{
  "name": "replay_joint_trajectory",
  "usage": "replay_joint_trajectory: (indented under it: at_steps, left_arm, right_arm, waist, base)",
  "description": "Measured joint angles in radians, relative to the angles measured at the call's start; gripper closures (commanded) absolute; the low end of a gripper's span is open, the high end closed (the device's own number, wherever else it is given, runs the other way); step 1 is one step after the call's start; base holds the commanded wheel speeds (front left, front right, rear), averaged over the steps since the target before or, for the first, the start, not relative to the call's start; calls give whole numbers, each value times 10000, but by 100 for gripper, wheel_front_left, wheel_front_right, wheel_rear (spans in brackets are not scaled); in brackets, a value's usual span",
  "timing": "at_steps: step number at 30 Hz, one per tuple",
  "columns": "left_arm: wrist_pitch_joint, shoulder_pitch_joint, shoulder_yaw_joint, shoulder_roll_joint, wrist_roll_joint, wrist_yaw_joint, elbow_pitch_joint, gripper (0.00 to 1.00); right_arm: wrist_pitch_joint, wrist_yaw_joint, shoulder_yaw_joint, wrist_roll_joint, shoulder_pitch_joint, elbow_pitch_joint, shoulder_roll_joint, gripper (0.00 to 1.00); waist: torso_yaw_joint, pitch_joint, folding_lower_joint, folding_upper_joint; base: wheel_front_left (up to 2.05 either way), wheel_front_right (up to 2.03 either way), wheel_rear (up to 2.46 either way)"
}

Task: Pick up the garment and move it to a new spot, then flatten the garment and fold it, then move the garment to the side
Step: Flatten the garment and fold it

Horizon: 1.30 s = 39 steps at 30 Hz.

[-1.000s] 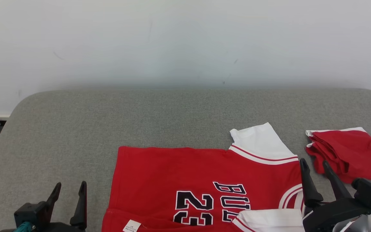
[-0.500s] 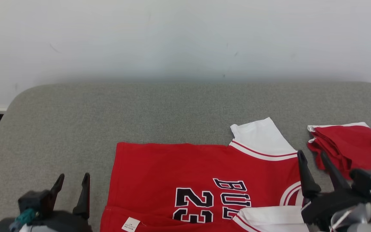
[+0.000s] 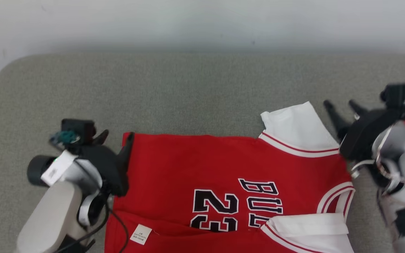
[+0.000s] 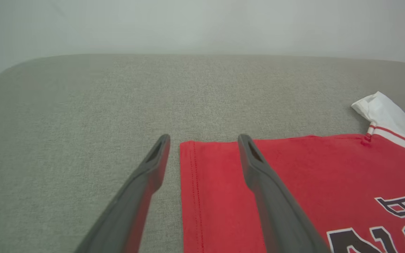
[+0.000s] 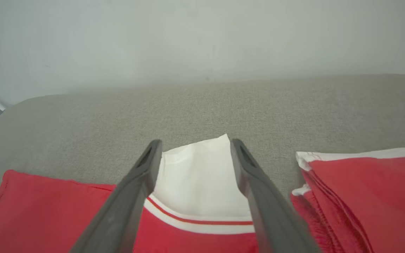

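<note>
Farther forward: left fingers [image 3: 127, 147], right fingers [image 3: 332, 113]

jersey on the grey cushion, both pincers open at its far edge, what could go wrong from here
1. The left pincer straddles the red jersey's far corner. Closing may catch just the hem or one layer.
2. The right pincer frames the white sleeve. Pulling by it alone could skew the body.
3. The folded red garment lies close beside that sleeve and might get snagged.
</note>
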<state>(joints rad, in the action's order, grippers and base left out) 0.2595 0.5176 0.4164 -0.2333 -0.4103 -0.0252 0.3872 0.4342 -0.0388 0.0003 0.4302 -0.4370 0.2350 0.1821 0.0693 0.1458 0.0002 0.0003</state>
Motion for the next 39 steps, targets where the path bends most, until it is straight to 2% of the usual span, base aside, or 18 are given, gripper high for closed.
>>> replay_joint_trajectory:
  at_steps: [5, 9, 15, 22, 35, 37, 38, 39]
  left_arm:
    - [1337, 1124, 435, 430, 6, 88, 732, 0]
    - [2079, 1932, 477, 589, 35, 84, 1175, 0]
    - [2562, 2719, 462, 777, 59, 84, 1670, 0]
    - [2821, 3171, 500, 989, 59, 178, 2098, 0]
    - [2989, 3701, 435, 1254, -217, 453, 2548, 0]
    - [2989, 3747, 456, 1358, -341, 589, 2610, 0]
    - [2989, 3747, 479, 1406, -355, 623, 2629, 3]
    - [2989, 3748, 487, 1429, -380, 648, 2640, 11]
  right_arm:
    - [1346, 608, -380, 4, -1391, 748, 558, 0]
    - [2297, 1072, -401, -142, -2202, 1147, 721, 0]
    - [3080, 1277, -318, -324, -3022, 1492, 932, 0]
    - [3626, 1358, -267, -401, -3344, 1889, 988, 0]
    - [4387, 1377, -79, -464, -3773, 2234, 1001, 0]
    - [4460, 1415, -81, -464, -3791, 2261, 995, 7]
    - [4474, 1419, -81, -466, -3822, 2291, 995, 18]
    - [4487, 1448, -90, -466, -3857, 2337, 997, 20]
  waist:
    - [153, 684, 0, 0]
    - [372, 1386, 1, 0]
    - [667, 2203, 1, 1]
    - [1023, 2750, 0, 0]
    - [1363, 2969, -3, -2]
    - [1357, 2973, -2, -2]
    - [1355, 2975, -2, -2]
    - [1352, 2977, -2, -2]
  base:
    - [0, 0, 0]
    - [0, 0, 0]
    - [0, 0, 0]
    - [0, 0, 0]
    - [0, 0, 0]
    - [0, 0, 0]
    - [0, 0, 0]
    - [0, 0, 0]
